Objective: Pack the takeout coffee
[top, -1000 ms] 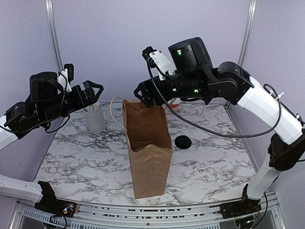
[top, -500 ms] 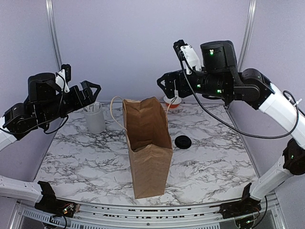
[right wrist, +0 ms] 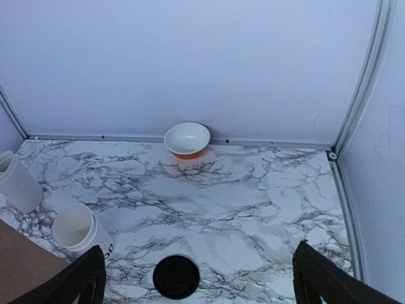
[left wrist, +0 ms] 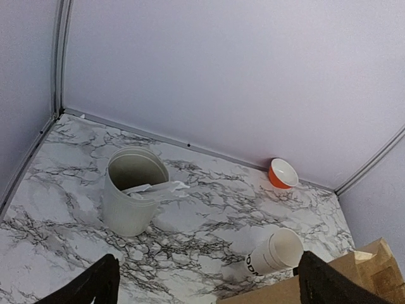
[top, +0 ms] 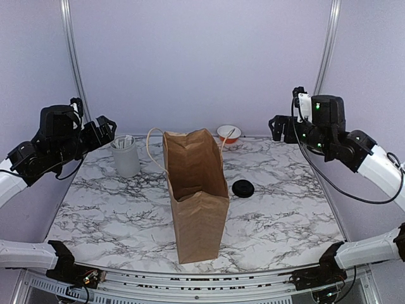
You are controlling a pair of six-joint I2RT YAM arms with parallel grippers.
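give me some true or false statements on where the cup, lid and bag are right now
1. The paper bag stands upright with its mouth open. True.
2. The black lid is pressed onto the paper cup. False: the lid lies alone on the table, apart from the cup.
3. The paper cup stands upright beside the bag. True.
4. The right gripper is holding the cup. False: it is open and empty, up above the table.
5. The orange bowl sits at the far edge of the table. True.
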